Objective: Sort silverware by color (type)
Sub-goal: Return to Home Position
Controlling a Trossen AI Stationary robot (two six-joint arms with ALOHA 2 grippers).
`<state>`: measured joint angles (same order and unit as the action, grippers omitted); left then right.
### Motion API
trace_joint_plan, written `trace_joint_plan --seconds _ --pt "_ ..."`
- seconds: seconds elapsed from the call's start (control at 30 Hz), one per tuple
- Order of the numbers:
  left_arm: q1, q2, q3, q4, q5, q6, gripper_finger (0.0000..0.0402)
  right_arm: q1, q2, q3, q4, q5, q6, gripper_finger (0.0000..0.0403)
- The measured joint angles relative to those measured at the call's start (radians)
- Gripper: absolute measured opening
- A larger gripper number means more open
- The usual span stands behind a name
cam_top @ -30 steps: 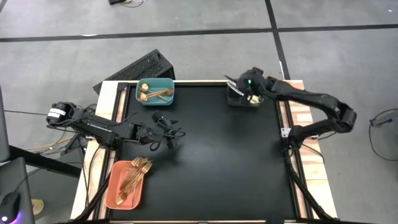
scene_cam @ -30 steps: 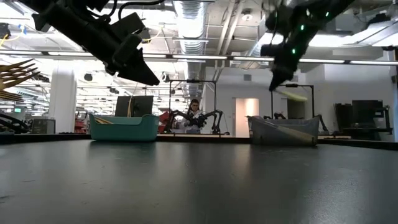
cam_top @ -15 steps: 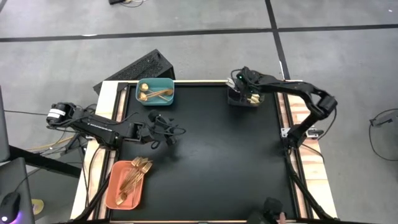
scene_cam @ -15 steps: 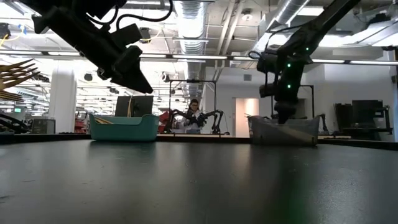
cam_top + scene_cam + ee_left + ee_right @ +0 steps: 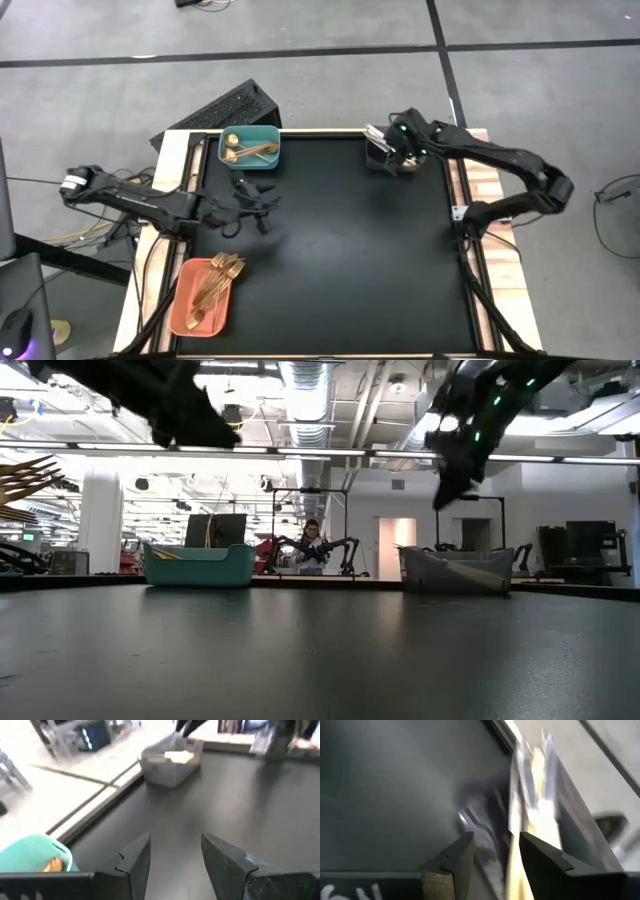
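Gold metal forks [image 5: 215,280] lie heaped in the salmon rectangular tray [image 5: 185,305]. Gold spoons [image 5: 243,150] rest in the teal bin [image 5: 222,150]. Cream flat knives [image 5: 177,756] sit in the dark bin [image 5: 378,160], largely hidden from above by the arm. The left gripper [image 5: 175,845] hovers beside the teal bin, fingers parted and empty. The right gripper [image 5: 492,842], blurred, hangs above the dark bin, apparently parted too.

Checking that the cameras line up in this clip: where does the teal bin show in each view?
High view: teal bin at the far edge of the black mat, on the left arm's side.
Low view: at the left, on the table's far edge.
Left wrist view: partly cut off by the picture's edge.
Right wrist view: not in it.
Shared landmark: the dark bin, also seen in the low view and the left wrist view.
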<state>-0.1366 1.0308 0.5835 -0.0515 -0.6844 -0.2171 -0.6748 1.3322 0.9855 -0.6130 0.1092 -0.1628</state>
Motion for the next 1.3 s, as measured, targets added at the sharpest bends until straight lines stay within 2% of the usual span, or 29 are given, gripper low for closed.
trace_joint_plan --seconds 0.07,0.13,0.3,0.4,0.5,0.6,0.67,0.93,1.13,1.3 --pt "-0.023 -0.047 -0.024 0.069 -0.02 0.035 0.0162 0.043 -0.065 -0.009 0.037 -0.052 0.032 0.018" --pt "-0.046 -0.102 -0.087 0.229 -0.002 0.116 0.0162 0.093 -0.146 -0.06 0.147 -0.127 0.065 0.0175" --pt "-0.061 -0.209 -0.323 0.635 0.149 0.206 0.0162 0.265 -0.314 -0.341 0.657 -0.3 0.245 0.0168" --pt "-0.061 -0.244 -0.436 0.775 0.183 0.205 0.0162 0.402 -0.361 -0.502 0.971 -0.304 0.345 0.0165" --pt "-0.061 -0.286 -0.491 0.81 0.175 0.184 0.0162 0.528 -0.386 -0.583 1.117 -0.213 0.362 0.0162" --pt "-0.06 -0.367 -0.496 0.788 0.173 0.222 0.0162 0.614 -0.425 -0.601 1.085 -0.074 0.315 0.0159" --pt "-0.058 -0.432 -0.488 0.736 0.173 0.258 0.0162 0.638 -0.465 -0.601 1.05 -0.026 0.283 0.0156" --pt "-0.023 -0.716 -0.36 0.229 0.161 0.227 0.0162 0.579 -0.758 -0.6 0.83 -0.025 0.218 0.0152" --pt "-0.024 -0.843 -0.365 0.084 0.161 0.197 0.0162 0.553 -0.922 -0.6 0.617 -0.032 0.246 0.0152" --pt "-0.025 -0.904 -0.445 0.142 0.171 0.214 0.0162 0.58 -0.992 -0.658 0.642 -0.033 0.262 0.0152"
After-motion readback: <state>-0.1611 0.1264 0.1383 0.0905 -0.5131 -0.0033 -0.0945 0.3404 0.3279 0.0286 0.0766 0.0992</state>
